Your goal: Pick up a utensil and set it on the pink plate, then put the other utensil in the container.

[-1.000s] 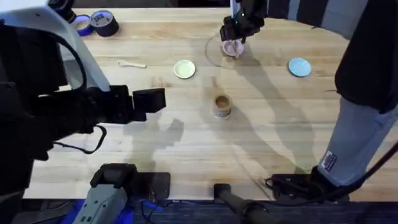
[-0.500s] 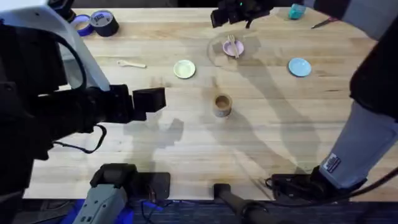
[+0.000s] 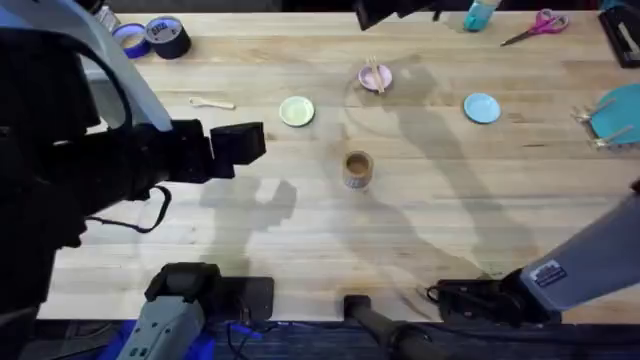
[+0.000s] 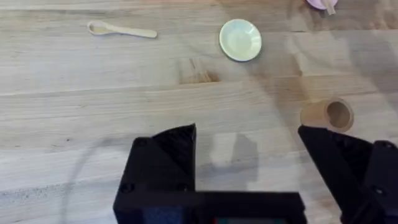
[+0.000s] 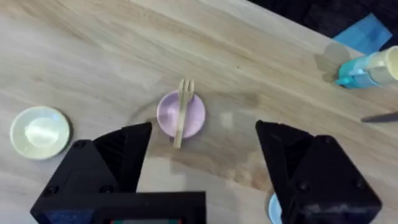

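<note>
Left claw [image 4: 245,168] wide, empty: approach spoon [image 4: 121,30] along its thin handle (fork [image 5: 182,112] sits on pink plate [image 5: 166,115]), then cup [image 4: 328,114].

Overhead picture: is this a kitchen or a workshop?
Probably a workshop or lab bench, not a kitchen: a bare wooden table, tape rolls and scissors at its far edge, and robot arms mounted along its near edge.

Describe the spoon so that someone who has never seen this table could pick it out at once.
Start at the two tape rolls in the table's far left corner. A little nearer the arms and to their right, a small pale wooden spoon lies flat on bare wood, left of the pale yellow plate. Its rounded bowl and its place off any plate set it apart from the tined fork, which lies on the pink plate.
</note>
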